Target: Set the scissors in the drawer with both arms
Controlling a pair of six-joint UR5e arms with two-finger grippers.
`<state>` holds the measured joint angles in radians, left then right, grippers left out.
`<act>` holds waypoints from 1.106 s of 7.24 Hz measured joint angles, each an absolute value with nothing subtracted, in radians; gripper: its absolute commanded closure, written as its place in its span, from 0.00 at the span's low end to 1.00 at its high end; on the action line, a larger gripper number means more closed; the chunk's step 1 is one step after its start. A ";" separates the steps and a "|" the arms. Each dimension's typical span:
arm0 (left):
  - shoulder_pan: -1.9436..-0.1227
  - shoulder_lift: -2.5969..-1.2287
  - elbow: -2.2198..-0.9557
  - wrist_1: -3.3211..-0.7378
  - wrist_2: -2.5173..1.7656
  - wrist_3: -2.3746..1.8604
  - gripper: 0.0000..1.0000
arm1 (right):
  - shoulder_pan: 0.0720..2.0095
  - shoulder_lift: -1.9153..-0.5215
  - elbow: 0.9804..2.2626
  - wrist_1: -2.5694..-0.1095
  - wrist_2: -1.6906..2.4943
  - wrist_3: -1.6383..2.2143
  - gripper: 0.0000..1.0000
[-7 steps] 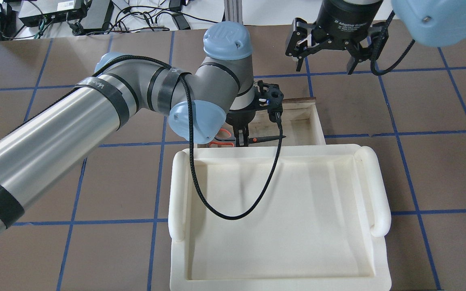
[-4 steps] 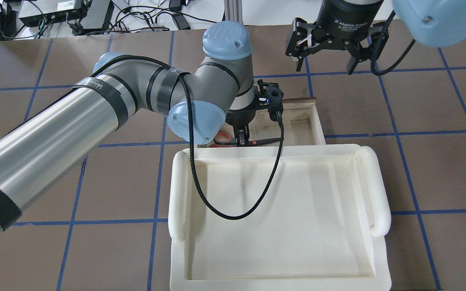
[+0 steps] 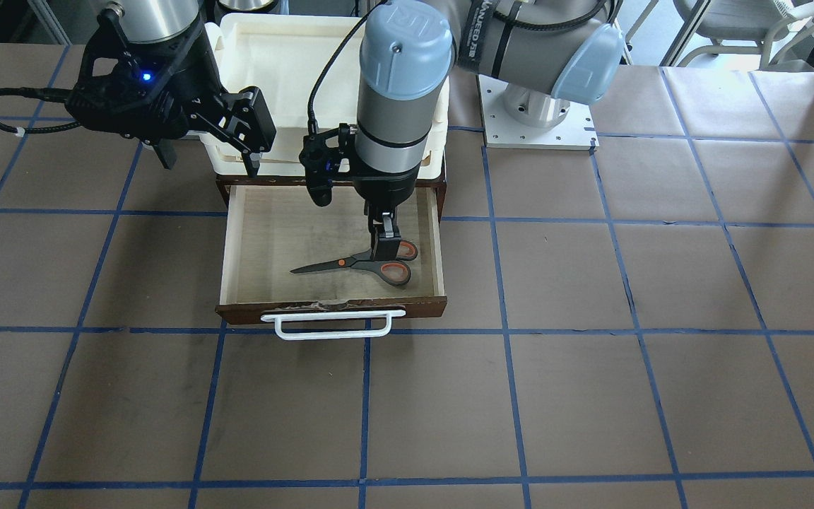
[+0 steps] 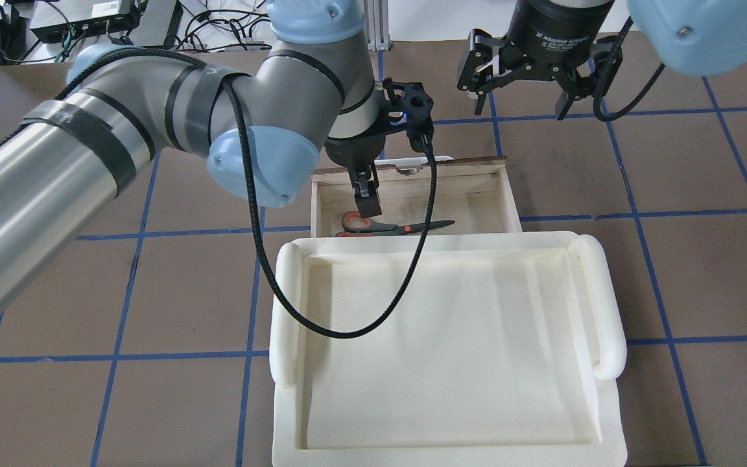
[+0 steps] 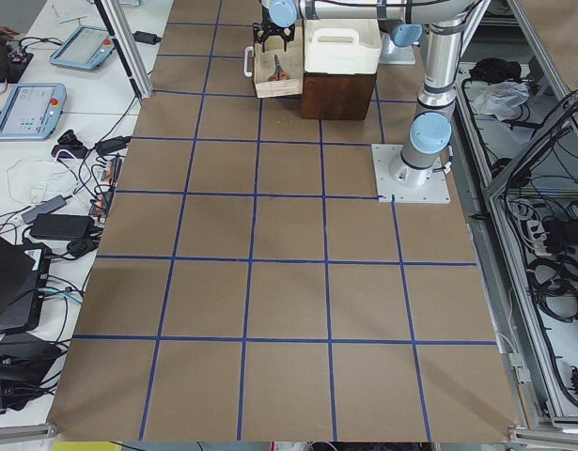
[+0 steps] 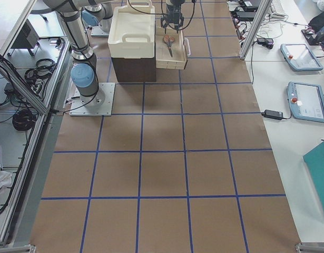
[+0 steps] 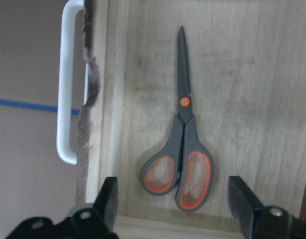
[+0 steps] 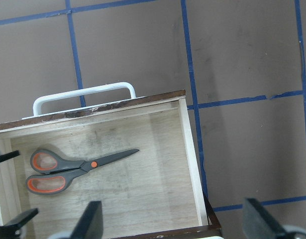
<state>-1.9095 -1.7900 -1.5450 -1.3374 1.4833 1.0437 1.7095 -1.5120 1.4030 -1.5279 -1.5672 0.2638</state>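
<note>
Two changes against a second ago, both above the brown, blue-gridded counter [image 3: 591, 396]. First, left arm [image 4: 88, 149] raised and swung toward the upper left of the overhead view, no longer bent low over the near edge of the drawer [image 3: 266, 233]. Right arm [image 4: 704, 26] unmoved in the upper right corner of that view.

Cream tray [image 4: 451, 363] across the lower centre of the overhead view, same place as before, with a loop of black cable [image 4: 347, 335] from the left arm hanging over its upper left part. Drawer pulled out just above the tray in that view, pale floor exposed, one item inside.

Right tool [image 4: 521, 97] parked high, up and right of the drawer in the overhead view, fingers spread apart as earlier. Second change: left tool [image 4: 368, 206] lifted off the scissors [image 3: 350, 264], where set down just behind the handle loops before. Now hanging just above those loops, fingers wide apart on either side in the wrist view.

Scissors flat on the drawer floor, blades closed, loops near the right wall in the front-facing view, tips pointing left. White bar handle [image 3: 329, 336] along the drawer's front edge, below the scissors in that view.
</note>
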 measured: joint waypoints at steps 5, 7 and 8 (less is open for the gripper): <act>-1.731 -1.586 -1.506 -1.605 1.478 0.731 0.00 | 1.710 -1.512 1.403 -1.527 -1.549 0.254 0.00; -1.674 -1.546 -1.518 -1.612 1.531 0.573 0.00 | 1.710 -1.511 1.403 -1.528 -1.516 0.214 0.00; -1.658 -1.534 -1.525 -1.608 1.575 0.443 0.00 | 1.710 -1.511 1.403 -1.528 -1.514 0.205 0.00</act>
